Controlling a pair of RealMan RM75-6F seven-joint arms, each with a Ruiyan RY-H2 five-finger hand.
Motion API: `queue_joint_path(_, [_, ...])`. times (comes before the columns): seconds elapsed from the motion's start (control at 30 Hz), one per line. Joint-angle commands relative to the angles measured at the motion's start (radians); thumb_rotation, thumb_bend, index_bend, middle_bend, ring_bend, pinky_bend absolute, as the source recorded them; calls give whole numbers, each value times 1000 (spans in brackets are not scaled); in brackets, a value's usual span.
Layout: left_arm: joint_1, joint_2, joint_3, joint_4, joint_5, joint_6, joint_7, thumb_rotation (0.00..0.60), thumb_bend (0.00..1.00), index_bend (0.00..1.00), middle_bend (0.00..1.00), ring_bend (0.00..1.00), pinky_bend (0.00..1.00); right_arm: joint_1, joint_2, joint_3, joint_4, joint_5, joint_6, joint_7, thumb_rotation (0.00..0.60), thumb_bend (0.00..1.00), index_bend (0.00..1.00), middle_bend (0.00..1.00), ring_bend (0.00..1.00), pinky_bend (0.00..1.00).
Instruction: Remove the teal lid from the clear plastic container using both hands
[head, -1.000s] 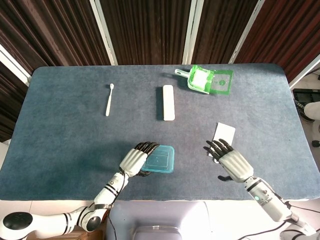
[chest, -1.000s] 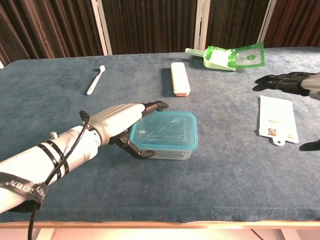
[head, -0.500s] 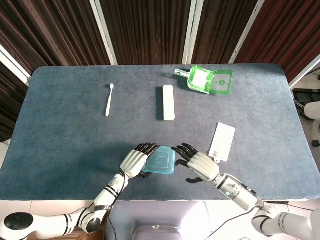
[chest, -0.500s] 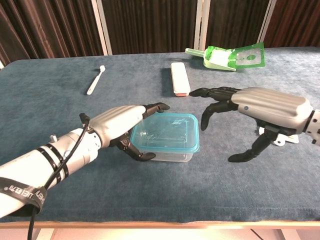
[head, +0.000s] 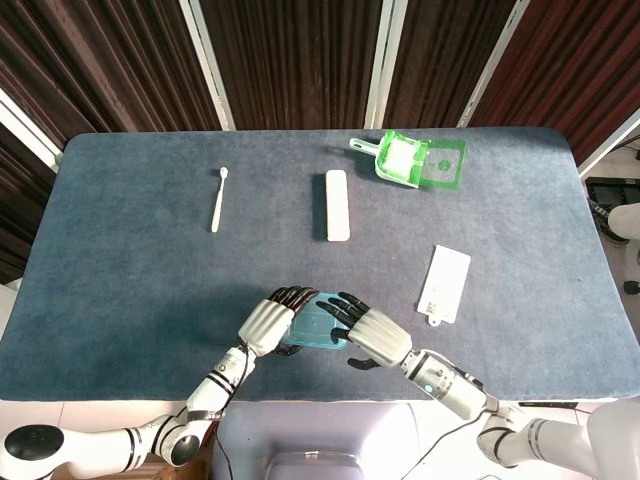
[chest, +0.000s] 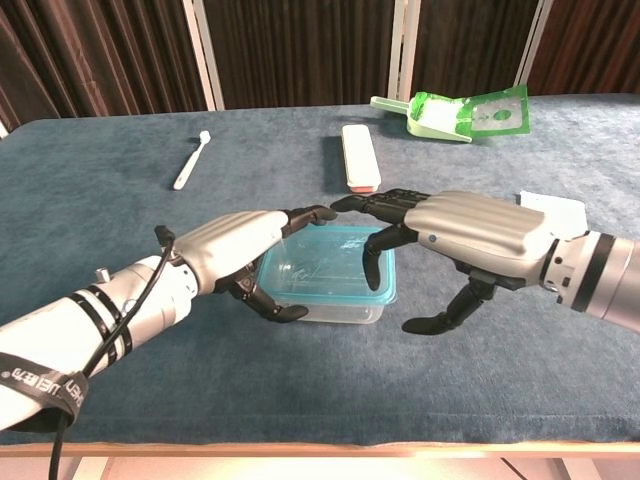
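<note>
I can read only one bit of print from here: the black strap on my left forearm, low in the chest view, carries white lettering, upside down and partly cut off, too broken to spell out. Nothing else shows readable text.

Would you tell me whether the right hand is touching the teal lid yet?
Cannot tell: in the chest view the right hand overlaps the teal lid, but no contact or gap shows.

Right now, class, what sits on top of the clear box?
A teal lid covers the clear box. Both hands, left and right, reach over it, hiding part; contents unseen.
</note>
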Motion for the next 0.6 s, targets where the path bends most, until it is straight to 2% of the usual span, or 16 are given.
queue_joint_path(0.03, [1,3,1,-3,-2,-1,-1,600,281,0,661,462,481,8,-10,4,7,12,-7,-9,600,354,592,37,0,0])
queue_joint_path(0.6, [3,3,9,1,4,2,-1,600,282,0,666,467,487,35,-57,5,41,53,4,0,600,353,648,74,0,0])
